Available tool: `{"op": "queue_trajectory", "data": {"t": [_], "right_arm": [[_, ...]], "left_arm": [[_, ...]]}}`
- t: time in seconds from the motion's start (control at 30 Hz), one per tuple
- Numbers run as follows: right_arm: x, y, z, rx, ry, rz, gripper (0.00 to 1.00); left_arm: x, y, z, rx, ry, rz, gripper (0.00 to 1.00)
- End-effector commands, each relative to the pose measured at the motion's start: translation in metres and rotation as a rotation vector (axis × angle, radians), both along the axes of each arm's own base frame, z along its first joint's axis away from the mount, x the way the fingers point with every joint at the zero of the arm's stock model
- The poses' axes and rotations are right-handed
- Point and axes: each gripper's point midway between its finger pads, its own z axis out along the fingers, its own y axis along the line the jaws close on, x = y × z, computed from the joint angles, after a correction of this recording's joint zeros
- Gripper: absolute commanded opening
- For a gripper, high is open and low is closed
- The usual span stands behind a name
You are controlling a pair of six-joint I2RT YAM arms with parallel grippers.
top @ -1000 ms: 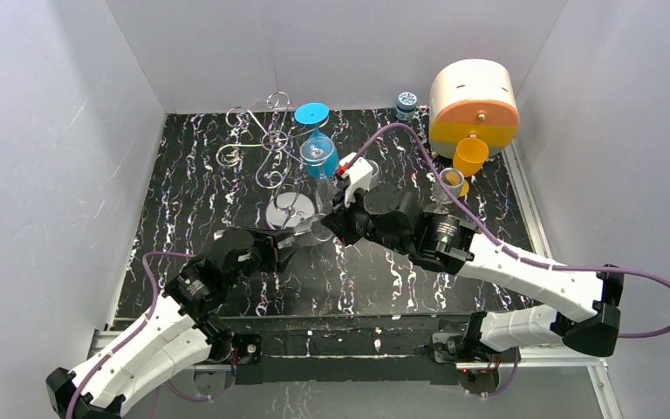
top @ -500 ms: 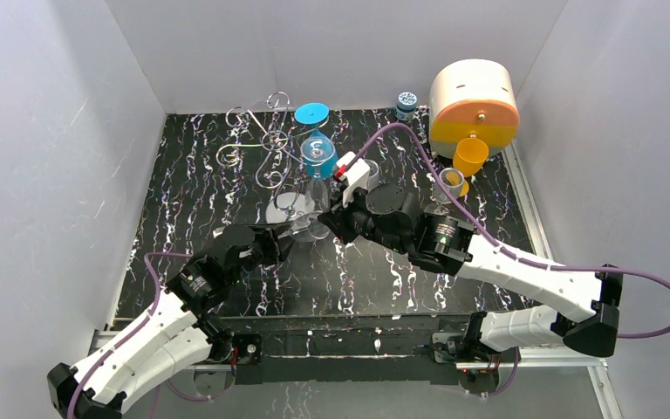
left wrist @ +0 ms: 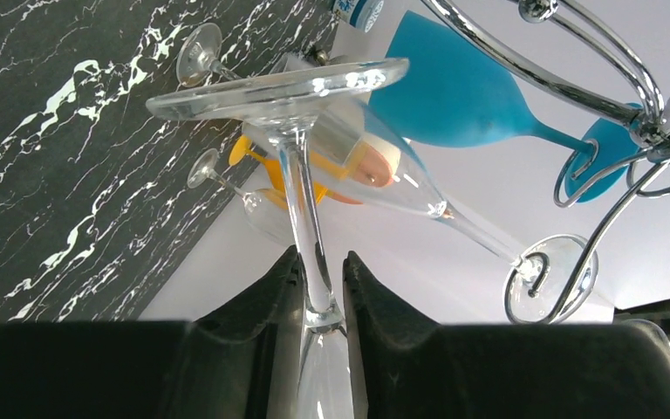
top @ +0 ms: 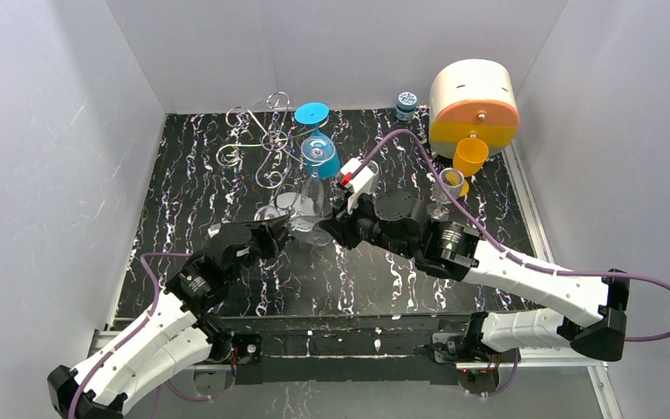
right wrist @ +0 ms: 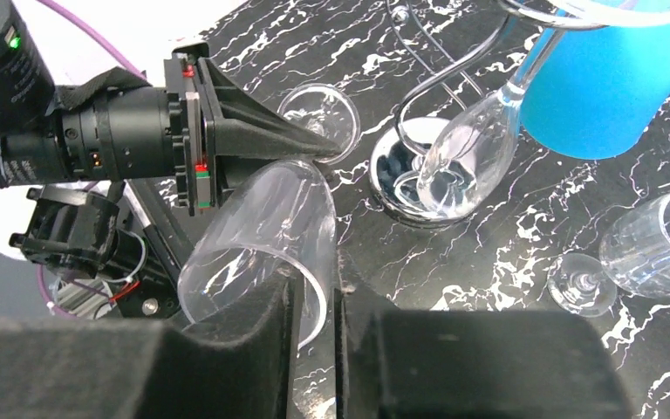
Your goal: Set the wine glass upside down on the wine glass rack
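Top external: the clear wine glass (top: pixel 307 230) sits tilted just in front of the wine glass rack (top: pixel 270 211), not hung on it. Left wrist: the left gripper (left wrist: pixel 321 288) clamps the glass stem. Right wrist: the right gripper (right wrist: pixel 314 301) opens around the bowl rim.

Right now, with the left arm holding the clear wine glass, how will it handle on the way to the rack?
Probably fragile: the wine glass looks thin-walled, so squeeze gently. Likely slippery: the left fingers grip only the smooth, narrow stem, so it could swivel or slide. Its wide foot may catch the rack wires.
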Motion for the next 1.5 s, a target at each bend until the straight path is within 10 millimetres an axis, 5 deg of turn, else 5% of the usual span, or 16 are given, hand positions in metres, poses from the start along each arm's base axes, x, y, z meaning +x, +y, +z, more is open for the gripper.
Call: {"op": "queue_trajectory", "data": {"t": [0.0,0.37,0.53,0.77,1.07,1.47], "right_arm": [[-0.009,0.006,0.037,0.161,-0.021,0.034,0.32],[-0.018,-0.026,0.019,0.125,0.027,0.000,0.71],[-0.028,-0.043,0.048,0.223,0.000,0.019,0.84],[-0.036,-0.035,0.096,0.314,0.026,0.061,0.86],[-0.040,-0.018,0.126,0.429,0.144,0.071,0.86],[-0.042,0.007,0.155,0.510,0.303,0.077,0.86]], "left_arm": [[-0.001,-0.002,0.013,-0.044,-0.016,0.010,0.00],[0.002,0.025,0.024,0.080,-0.105,0.087,0.00],[0.000,0.037,0.026,0.191,-0.149,0.090,0.00],[-0.004,0.059,0.037,0.483,-0.285,0.056,0.00],[-0.016,0.070,0.068,0.784,-0.498,-0.065,0.00],[-0.040,0.040,0.129,1.095,-1.041,-0.300,0.00]]}}
